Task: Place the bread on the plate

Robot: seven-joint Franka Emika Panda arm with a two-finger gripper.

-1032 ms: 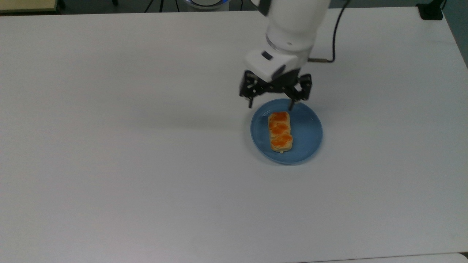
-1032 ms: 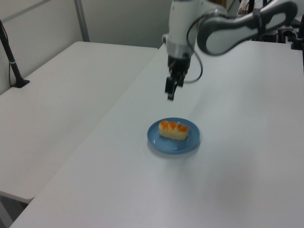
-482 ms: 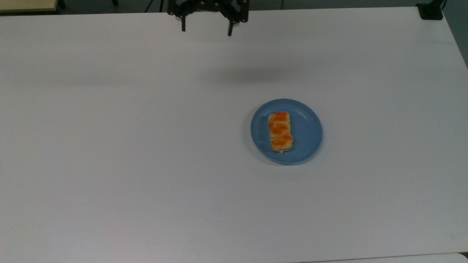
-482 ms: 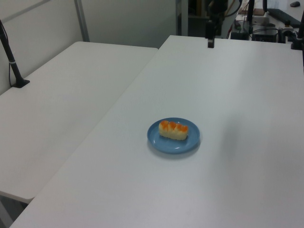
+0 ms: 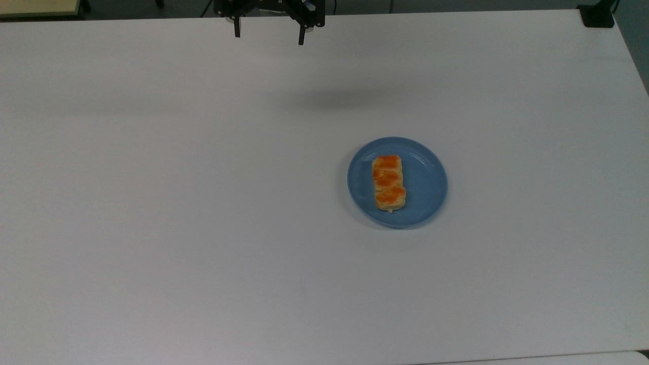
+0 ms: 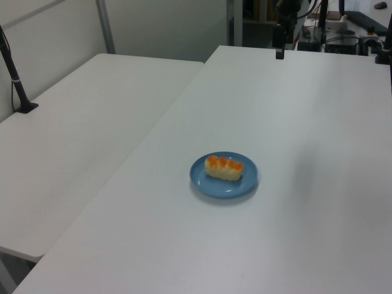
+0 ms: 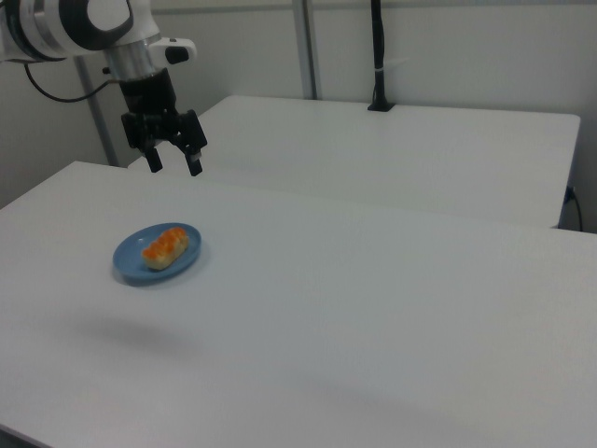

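The bread, a pale-tan bun with three orange-glazed lumps, lies flat on the round blue plate on the white table. The left view has the bread on the plate, and the right view has the bread on the plate too. My gripper hangs high over the table's far edge in the top view, well away from the plate, open with nothing between its fingers. It is also open in the right view. In the left view the gripper is seen edge-on.
A second white table stands beside this one. A black post is clamped on it. A black clamp sits at the top view's upper right corner of the table. Cables and equipment lie beyond the far edge.
My gripper rose from just above the plate's far rim and drew back to the table's far edge, then drifted slightly to the top view's left. The bread stayed on the plate.
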